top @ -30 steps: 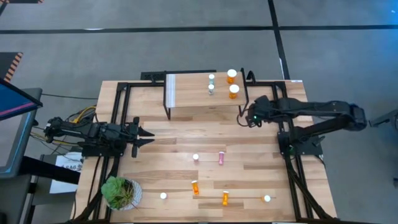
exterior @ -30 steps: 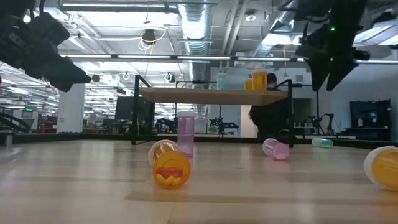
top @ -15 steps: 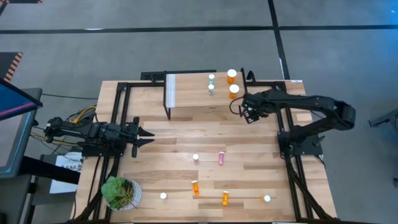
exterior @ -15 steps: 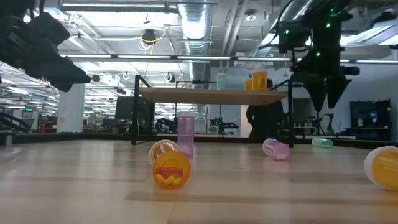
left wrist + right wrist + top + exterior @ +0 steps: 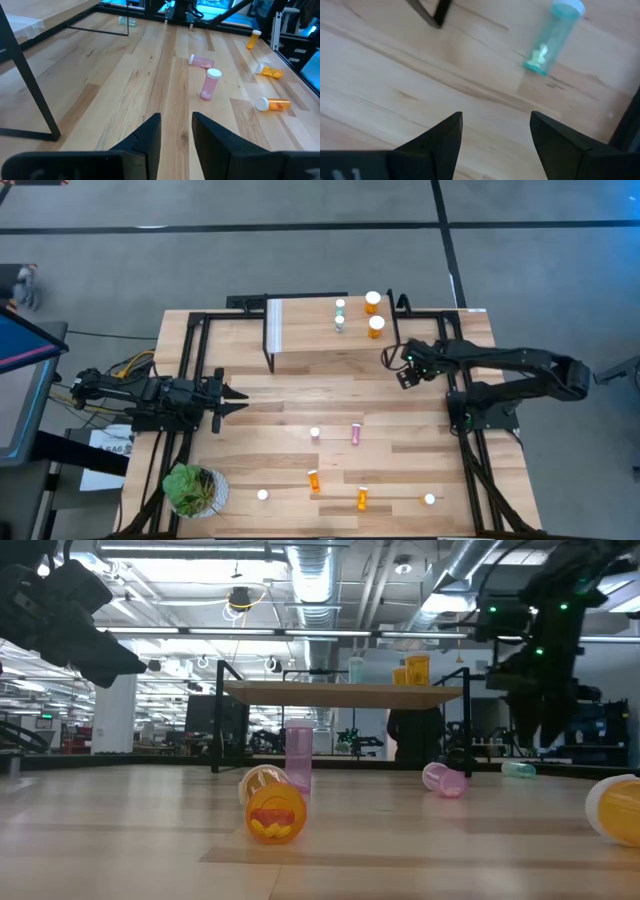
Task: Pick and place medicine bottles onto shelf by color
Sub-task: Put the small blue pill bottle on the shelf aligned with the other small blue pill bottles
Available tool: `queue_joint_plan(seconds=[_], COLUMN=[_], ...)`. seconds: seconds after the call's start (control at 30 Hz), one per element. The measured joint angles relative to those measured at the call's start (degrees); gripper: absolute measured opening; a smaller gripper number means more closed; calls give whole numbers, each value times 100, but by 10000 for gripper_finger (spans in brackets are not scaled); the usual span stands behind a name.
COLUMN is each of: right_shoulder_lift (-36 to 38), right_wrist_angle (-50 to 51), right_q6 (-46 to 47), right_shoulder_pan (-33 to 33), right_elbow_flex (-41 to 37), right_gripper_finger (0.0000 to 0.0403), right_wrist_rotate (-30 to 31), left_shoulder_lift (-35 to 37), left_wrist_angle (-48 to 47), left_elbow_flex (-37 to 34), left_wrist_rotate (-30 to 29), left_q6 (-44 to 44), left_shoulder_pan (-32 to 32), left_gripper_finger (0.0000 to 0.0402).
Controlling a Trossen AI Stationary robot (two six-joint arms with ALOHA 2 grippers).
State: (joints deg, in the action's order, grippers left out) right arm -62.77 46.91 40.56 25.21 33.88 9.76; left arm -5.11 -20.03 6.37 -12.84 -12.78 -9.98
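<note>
The shelf carries two orange bottles and two pale green ones at its right end. More medicine bottles are on the table: a pink one stands upright, another pink one lies beside it, and orange ones lie nearer the front. A pale green bottle lies on its side near the shelf's right leg. My right gripper hangs open above the table close to it, pointing steeply down, also seen low beside the shelf. My left gripper waits at the left, nearly closed and holding nothing.
A green potted plant stands at the near left corner. Black frame rails run along both sides of the table. Bare wood lies between the shelf and the scattered bottles.
My right gripper has sunk from shelf-top height toward the table beside the shelf's right end and tipped to point more steeply down. Its fingers have kept the same gap. The bottles have not moved.
</note>
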Motion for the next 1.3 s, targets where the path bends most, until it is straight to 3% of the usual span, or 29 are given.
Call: queue_joint_plan(seconds=[0.2,0.4,0.8,1.3], right_shoulder_lift=[539,587,-42,-1210], right_wrist_angle=[-170,-823,-1656,-2465], right_q6=[356,506,202,-147], right_shoulder_pan=[4,208,763,1246], right_elbow_flex=[-450,-795,-803,-790], right_gripper_finger=[256,256,256,256], right_wrist_rotate=[453,632,1139,1130], left_shoulder_lift=[1,1,-1,0], left_wrist_angle=[0,0,0,0], left_elbow_flex=[0,0,0,0], left_wrist_rotate=[0,2,2,2], left_q6=[-2,-2,0,0], left_shoulder_pan=[-1,0,0,0], left_gripper_finger=[98,97,97,97])
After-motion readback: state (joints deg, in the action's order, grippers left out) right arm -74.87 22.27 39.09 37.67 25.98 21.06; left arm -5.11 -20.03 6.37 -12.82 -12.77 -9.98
